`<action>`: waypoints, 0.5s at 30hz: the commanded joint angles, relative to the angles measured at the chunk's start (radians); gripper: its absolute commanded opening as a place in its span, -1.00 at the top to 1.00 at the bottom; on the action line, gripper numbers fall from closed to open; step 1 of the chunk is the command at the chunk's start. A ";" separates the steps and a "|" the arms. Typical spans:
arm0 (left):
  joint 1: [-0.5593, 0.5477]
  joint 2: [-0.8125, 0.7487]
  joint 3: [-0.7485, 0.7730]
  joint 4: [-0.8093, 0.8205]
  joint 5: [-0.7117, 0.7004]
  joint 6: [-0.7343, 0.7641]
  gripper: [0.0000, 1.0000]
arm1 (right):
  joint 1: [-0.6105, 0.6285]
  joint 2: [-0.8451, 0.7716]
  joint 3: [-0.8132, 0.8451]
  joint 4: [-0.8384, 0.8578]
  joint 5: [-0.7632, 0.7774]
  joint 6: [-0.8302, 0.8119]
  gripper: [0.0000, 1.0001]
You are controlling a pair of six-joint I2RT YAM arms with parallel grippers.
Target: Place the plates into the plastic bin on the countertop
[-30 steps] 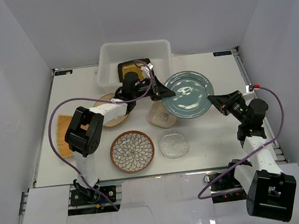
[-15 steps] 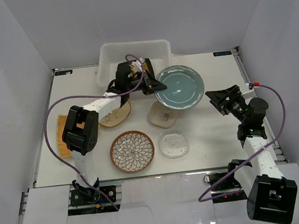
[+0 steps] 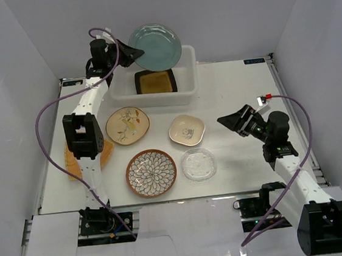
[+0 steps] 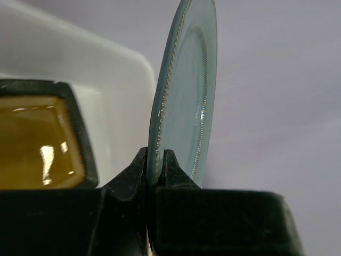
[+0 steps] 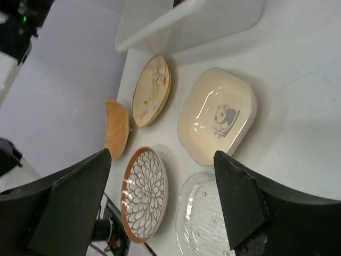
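My left gripper point(image 3: 134, 52) point(image 4: 154, 165) is shut on the rim of the blue-green round plate point(image 3: 156, 46) point(image 4: 186, 96), holding it on edge high over the plastic bin point(image 3: 118, 91) point(image 4: 122, 80). The yellow square plate point(image 3: 154, 82) point(image 4: 32, 144) lies inside the bin. On the countertop point(image 3: 234, 84) lie the cream floral plate point(image 3: 127, 124) point(image 5: 152, 90), the cream squarish bowl point(image 3: 186, 129) point(image 5: 218, 114), the petal-patterned plate point(image 3: 151, 173) point(image 5: 145, 194) and the clear glass plate point(image 3: 199, 164) point(image 5: 205, 218). My right gripper point(image 3: 231, 121) point(image 5: 162, 154) hangs open and empty, right of the bowl.
The tan fan-shaped plate point(image 3: 70, 160) point(image 5: 116, 128) lies at the left edge, partly behind the left arm. White walls enclose the countertop. The left arm's purple cable point(image 3: 47, 110) loops over the left side.
The left gripper has carried the blue-green plate up and back, from the table's middle to above the bin. The right gripper let go of that plate, opened and drew back.
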 commanded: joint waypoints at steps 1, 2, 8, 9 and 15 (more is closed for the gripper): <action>-0.017 0.037 0.055 -0.085 -0.049 0.029 1.00 | 0.143 0.025 0.044 -0.005 0.052 -0.083 -0.65; -0.008 0.050 0.081 -0.090 -0.054 0.037 1.00 | 0.168 0.030 0.046 -0.009 0.081 -0.100 -0.64; 0.004 0.157 0.172 -0.116 -0.060 0.055 1.00 | 0.323 0.079 0.069 -0.014 0.176 -0.149 -0.61; 0.004 0.162 0.170 -0.117 -0.062 0.056 1.00 | 0.357 0.089 0.074 -0.014 0.184 -0.155 -0.62; 0.004 0.166 0.124 -0.116 -0.086 0.089 0.85 | 0.516 0.218 0.153 -0.017 0.281 -0.208 -0.72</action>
